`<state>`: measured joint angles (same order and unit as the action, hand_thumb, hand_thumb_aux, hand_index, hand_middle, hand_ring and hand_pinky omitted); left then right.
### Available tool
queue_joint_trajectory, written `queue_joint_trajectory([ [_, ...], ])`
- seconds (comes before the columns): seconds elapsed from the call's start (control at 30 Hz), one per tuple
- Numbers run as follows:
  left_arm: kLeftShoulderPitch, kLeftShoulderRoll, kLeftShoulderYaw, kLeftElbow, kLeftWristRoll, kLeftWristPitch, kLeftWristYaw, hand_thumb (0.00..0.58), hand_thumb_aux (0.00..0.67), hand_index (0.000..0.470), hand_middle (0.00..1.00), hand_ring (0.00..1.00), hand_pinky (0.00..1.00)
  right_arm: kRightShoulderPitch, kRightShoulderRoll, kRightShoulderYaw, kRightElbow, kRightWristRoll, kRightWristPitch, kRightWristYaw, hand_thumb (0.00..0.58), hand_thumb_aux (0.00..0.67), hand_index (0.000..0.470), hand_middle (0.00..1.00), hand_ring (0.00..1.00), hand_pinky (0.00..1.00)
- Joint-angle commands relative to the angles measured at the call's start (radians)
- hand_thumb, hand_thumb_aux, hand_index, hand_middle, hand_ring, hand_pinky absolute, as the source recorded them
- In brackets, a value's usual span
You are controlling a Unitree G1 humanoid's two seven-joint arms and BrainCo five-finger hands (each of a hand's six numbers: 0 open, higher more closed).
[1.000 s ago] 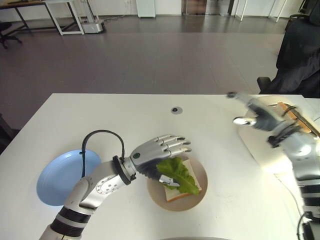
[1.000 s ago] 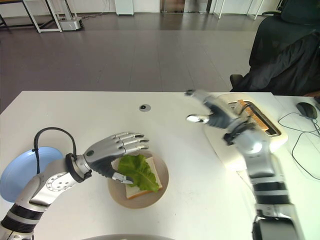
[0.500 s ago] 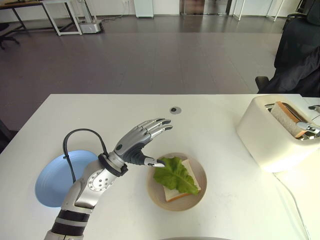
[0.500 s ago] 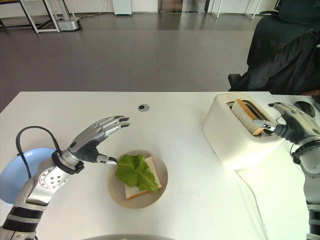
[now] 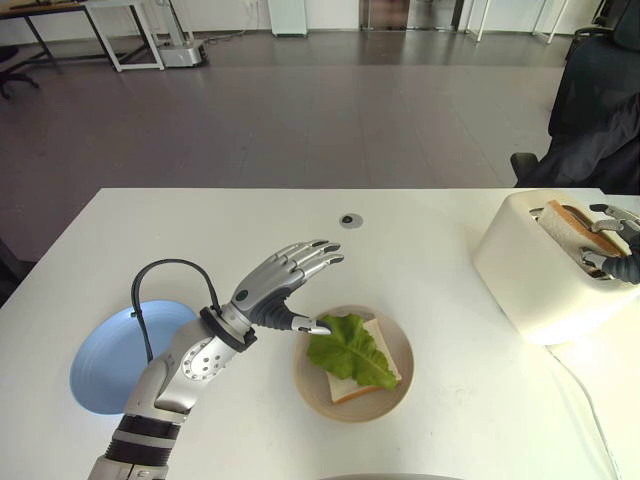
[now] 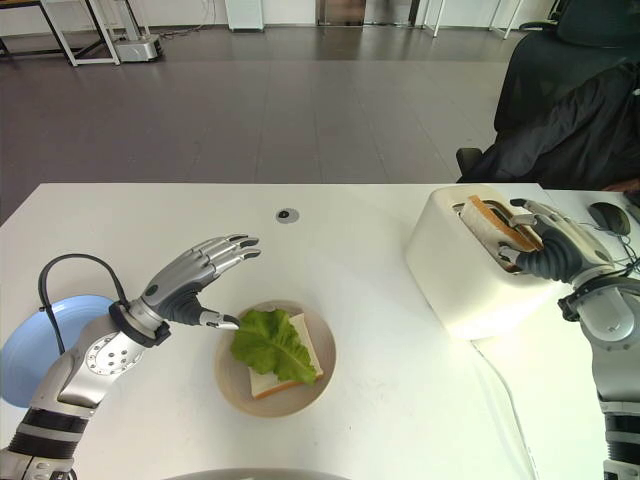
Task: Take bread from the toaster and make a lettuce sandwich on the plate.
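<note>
A tan plate (image 5: 306, 386) in front of me holds a bread slice (image 5: 386, 362) with a green lettuce leaf (image 5: 345, 350) lying on top. My left hand (image 5: 285, 288) hovers open just left of the plate, its thumb tip close to the leaf's edge. At the right stands a white toaster (image 5: 535, 290) with another bread slice (image 6: 487, 217) sticking up from its slot. My right hand (image 6: 545, 242) is over the toaster's top. Its fingers curl over the slice's right end and the thumb is against the slice's near side.
A pale blue plate (image 5: 105, 350) lies at the table's left, beside my left forearm and its black cable loop. A small round grommet (image 5: 347, 220) sits at the table's middle back. A computer mouse (image 6: 606, 217) and thin cables lie right of the toaster.
My right hand has moved left from beside the toaster onto the slice in the slot and closed around it. The left hand has barely shifted.
</note>
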<state>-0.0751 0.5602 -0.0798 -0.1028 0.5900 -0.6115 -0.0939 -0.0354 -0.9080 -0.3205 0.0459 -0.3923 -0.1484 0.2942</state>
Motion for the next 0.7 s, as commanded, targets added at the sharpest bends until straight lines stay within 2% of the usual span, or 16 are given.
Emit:
queue_joint_trajectory([
  [0.03, 0.005, 0.015, -0.001, 0.011, 0.014, -0.002, 0.004, 0.0, 0.0, 0.0, 0.0, 0.0, 0.0, -0.031, 0.018, -0.003, -0.018, 0.067, -0.012, 0.013, 0.58, 0.67, 0.47, 0.0, 0.0, 0.0],
  [0.23, 0.004, 0.021, 0.008, 0.008, 0.012, 0.002, 0.007, 0.0, 0.0, 0.0, 0.0, 0.0, 0.0, -0.064, 0.002, -0.092, -0.026, 0.199, -0.017, 0.024, 0.58, 0.67, 0.47, 0.0, 0.0, 0.0],
  [0.43, 0.015, 0.035, 0.055, -0.013, 0.005, 0.013, 0.023, 0.0, 0.0, 0.0, 0.0, 0.0, 0.0, -0.177, -0.089, -0.295, -0.015, 0.469, -0.035, 0.131, 0.58, 0.67, 0.47, 0.0, 0.0, 0.0],
  [0.53, 0.019, 0.041, 0.072, -0.021, 0.001, 0.015, 0.026, 0.0, 0.0, 0.0, 0.0, 0.0, 0.0, -0.254, -0.078, -0.213, -0.067, 0.611, -0.034, 0.245, 0.58, 0.67, 0.47, 0.0, 0.0, 0.0],
  [0.7, 0.05, 0.099, 0.119, -0.031, -0.056, -0.066, 0.03, 0.0, 0.0, 0.0, 0.0, 0.0, 0.0, -0.467, 0.073, 0.151, -0.107, 0.786, 0.088, 0.514, 0.58, 0.67, 0.47, 0.0, 0.0, 0.0],
])
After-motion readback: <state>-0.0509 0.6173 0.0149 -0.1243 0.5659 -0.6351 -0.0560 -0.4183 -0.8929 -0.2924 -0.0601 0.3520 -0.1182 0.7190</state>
